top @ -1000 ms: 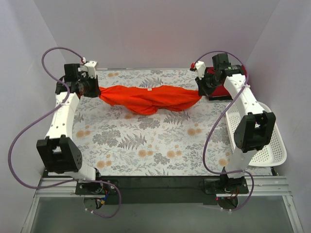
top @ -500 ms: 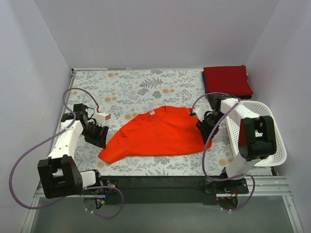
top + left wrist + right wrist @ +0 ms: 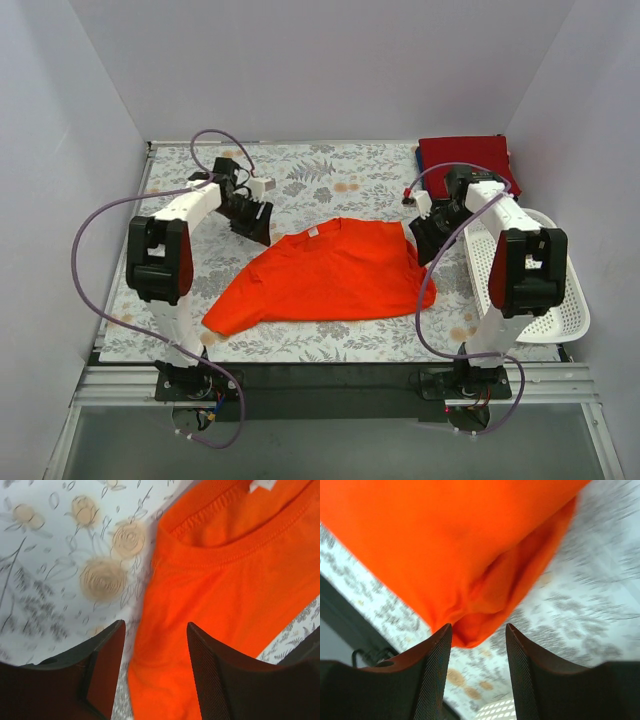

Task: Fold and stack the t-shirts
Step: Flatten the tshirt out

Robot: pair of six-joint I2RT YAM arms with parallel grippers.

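Note:
The bright orange-red t-shirt [image 3: 330,278] lies spread flat on the floral cloth, collar toward the back. My left gripper [image 3: 256,224] hovers open over the shirt's back left shoulder. In the left wrist view the orange fabric [image 3: 220,580] and its collar run under the spread left gripper [image 3: 155,630], and nothing is gripped. My right gripper [image 3: 421,238] stands open at the shirt's right sleeve. The right wrist view has the bunched sleeve [image 3: 480,565] just ahead of the right gripper [image 3: 477,630], free of its fingers. A folded crimson t-shirt [image 3: 466,162] rests at the back right corner.
A white perforated basket [image 3: 560,300] sits at the right edge, beside the right arm. The floral cloth [image 3: 200,290] covers the table top. Walls close in the left, back and right sides. Purple cables loop off both arms.
A second ago both grippers held the orange shirt stretched at the back. They laid it flat toward the front, opened and let go, then moved back up to its shoulders.

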